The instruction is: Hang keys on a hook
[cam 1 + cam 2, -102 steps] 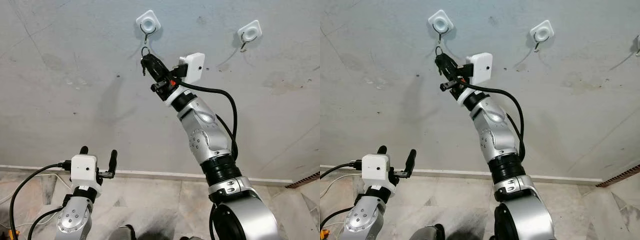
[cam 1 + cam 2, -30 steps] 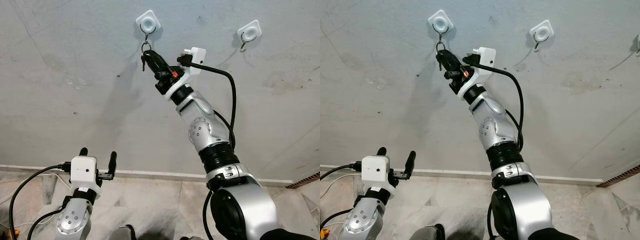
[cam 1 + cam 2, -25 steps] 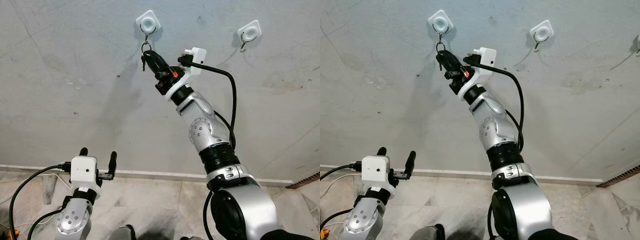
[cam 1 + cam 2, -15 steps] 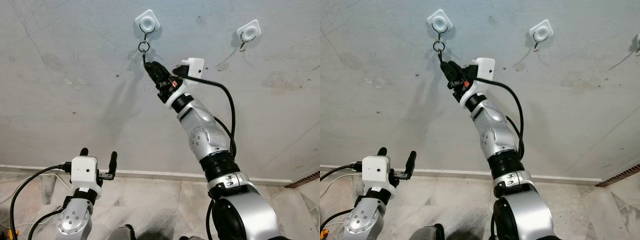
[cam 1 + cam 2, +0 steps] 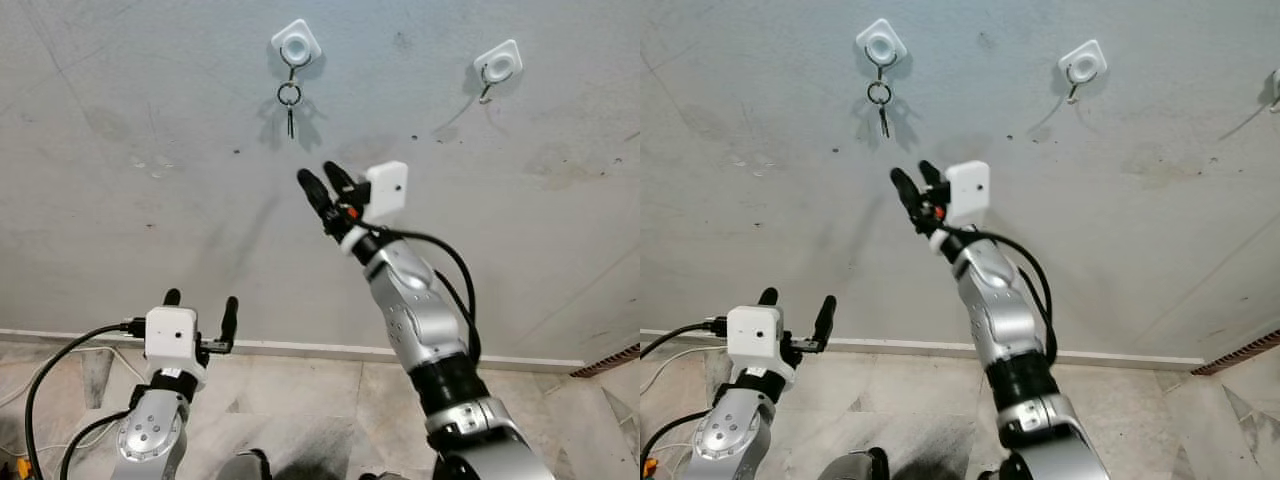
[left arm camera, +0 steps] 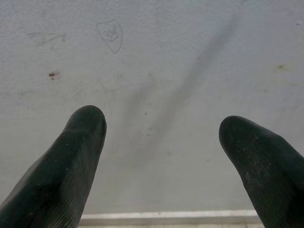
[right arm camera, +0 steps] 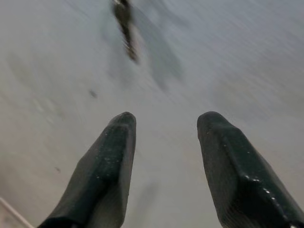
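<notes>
Both head cams sit up high and face a grey plaster wall (image 5: 120, 150) from mid range. They share nearly the same scene, with the white square hook mount (image 5: 296, 44) at upper centre, just shifted sideways between them. Each wrist cam looks along its own black fingers (image 6: 61, 166) close to that wall; the right wrist one is blurry, with a dark hanging key (image 7: 124, 21) at the top.

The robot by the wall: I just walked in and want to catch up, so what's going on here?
It is hanging keys. The keys hang by their ring on the left hook on the grey wall. The right hand is open and empty, raised just below and right of them. The left hand is low, open and idle. The second hook, further right, holds nothing.
</notes>
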Tool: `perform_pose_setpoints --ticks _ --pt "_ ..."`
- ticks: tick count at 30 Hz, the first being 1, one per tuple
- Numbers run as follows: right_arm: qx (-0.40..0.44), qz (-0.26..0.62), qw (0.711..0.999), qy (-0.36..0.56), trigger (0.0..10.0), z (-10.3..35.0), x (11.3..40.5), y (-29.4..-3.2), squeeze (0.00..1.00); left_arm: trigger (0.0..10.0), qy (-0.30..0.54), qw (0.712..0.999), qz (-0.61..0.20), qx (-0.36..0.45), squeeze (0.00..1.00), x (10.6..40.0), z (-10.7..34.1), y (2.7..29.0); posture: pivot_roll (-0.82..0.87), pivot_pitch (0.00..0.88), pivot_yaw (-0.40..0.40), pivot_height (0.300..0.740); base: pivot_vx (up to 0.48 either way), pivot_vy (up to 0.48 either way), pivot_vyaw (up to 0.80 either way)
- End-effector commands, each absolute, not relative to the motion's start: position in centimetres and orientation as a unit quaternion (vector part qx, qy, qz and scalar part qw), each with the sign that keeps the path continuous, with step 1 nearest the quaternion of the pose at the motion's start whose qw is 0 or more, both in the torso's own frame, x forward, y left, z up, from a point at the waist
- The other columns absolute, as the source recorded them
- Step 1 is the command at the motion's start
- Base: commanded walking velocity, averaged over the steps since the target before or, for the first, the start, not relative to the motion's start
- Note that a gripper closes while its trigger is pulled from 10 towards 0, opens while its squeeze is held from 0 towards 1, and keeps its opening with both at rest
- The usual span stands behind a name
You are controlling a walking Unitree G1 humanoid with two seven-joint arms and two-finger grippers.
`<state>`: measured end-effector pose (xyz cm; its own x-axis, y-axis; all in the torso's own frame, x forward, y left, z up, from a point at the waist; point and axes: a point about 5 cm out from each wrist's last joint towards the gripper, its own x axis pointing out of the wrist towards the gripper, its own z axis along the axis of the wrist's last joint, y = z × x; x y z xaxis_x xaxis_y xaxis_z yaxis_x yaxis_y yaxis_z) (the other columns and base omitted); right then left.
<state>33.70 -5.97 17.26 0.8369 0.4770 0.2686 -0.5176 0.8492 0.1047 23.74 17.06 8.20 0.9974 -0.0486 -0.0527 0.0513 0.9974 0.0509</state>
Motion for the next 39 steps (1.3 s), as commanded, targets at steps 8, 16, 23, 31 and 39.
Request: perform_pose_setpoints --ticks 8,16,23,31,39 --pt "0.01 0.137 0.987 -0.083 10.0 14.7 32.6 -10.4 1.0 10.0 0.034 0.998 -0.054 -0.002 0.0 25.0 7.5 15.3 0.09 0.111 -0.019 0.74 0.0 0.0 0.0" --pt "0.021 0.102 0.994 -0.036 10.0 11.8 30.5 -13.3 1.0 10.0 0.047 0.997 -0.055 -0.016 0.0 25.9 7.1 14.9 0.04 0.102 -0.011 0.74 0.0 0.0 0.0" --pt "0.01 0.079 0.997 -0.021 10.0 10.9 29.4 -14.6 1.0 10.0 0.06 0.996 -0.058 -0.021 0.0 26.0 6.5 15.0 0.02 0.104 -0.005 0.74 0.0 0.0 0.0" --pt "0.016 0.079 0.997 0.006 10.0 10.1 28.6 -14.9 1.0 10.0 0.104 0.994 -0.035 0.018 0.0 25.9 4.8 15.5 0.01 0.096 -0.019 0.74 0.0 0.0 0.0" --pt "-0.002 0.089 0.995 0.035 10.0 9.5 28.5 -14.8 0.0 10.0 0.082 0.996 -0.037 0.026 0.0 26.9 5.5 16.4 0.01 0.088 -0.067 0.74 0.0 0.0 0.0"
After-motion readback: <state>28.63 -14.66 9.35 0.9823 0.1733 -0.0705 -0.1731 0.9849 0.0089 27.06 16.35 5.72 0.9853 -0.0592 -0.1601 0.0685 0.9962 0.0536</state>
